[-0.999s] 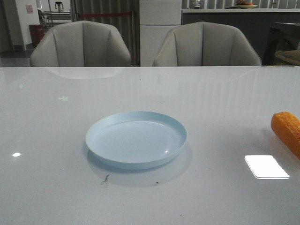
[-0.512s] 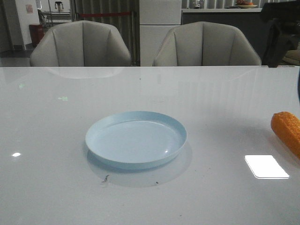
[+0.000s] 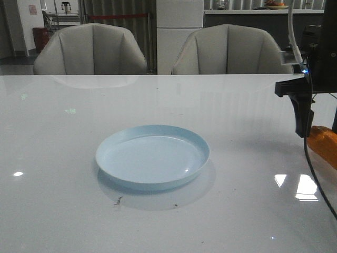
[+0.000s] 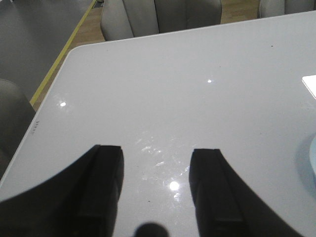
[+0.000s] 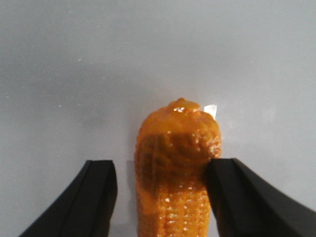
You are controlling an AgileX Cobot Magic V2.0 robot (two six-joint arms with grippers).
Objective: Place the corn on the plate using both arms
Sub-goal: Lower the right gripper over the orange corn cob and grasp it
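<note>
The pale blue plate lies in the middle of the table, nothing on it. The orange corn lies flat near the table's right edge, partly hidden behind my right arm. In the right wrist view my right gripper is open and straddles the corn. One finger overlaps the cob's edge in that view and a gap shows at the other finger. In the front view that gripper hangs just over the cob. My left gripper is open over bare table, with the plate's rim just at the frame edge. The front view does not show the left gripper.
Two grey chairs stand behind the table's far edge. A bright light reflection lies on the glossy top in front of the corn. The left wrist view shows the table's rounded corner and a chair beyond it.
My right arm has come into the front view from the upper right and lowered over the corn. Plate and corn have stayed in place.
</note>
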